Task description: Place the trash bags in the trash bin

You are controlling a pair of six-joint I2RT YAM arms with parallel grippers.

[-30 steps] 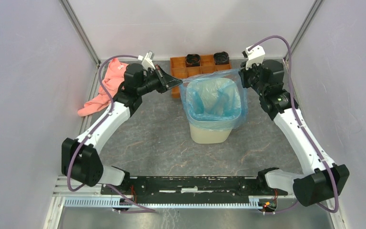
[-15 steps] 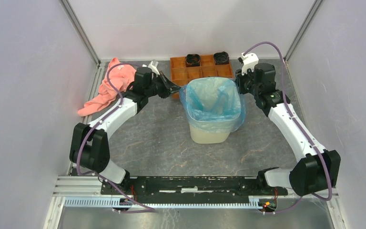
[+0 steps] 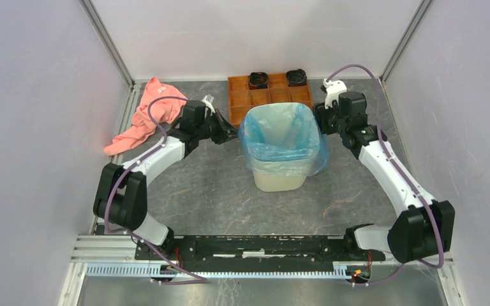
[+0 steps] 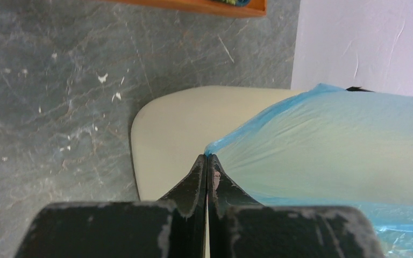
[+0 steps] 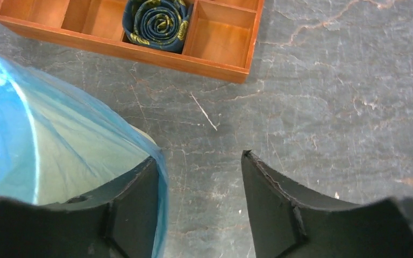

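Centrally, bin point(image 3: 281, 182) w/ blue bag point(image 3: 282, 137) on grey marbled tabletop point(image 3: 217, 191); pale walls point(image 3: 249, 35).

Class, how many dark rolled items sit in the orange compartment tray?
2. One roll sits in the tray's back row, second compartment from left; the other at that row's right end. The bin hides the tray's front; more may be hidden.

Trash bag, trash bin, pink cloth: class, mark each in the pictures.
trash bag point(image 3: 282, 153), top external view, blue film over the near rim.
trash bin point(image 3: 281, 182), top external view, bare beige front wall.
pink cloth point(image 3: 137, 124), top external view, its crumpled middle.
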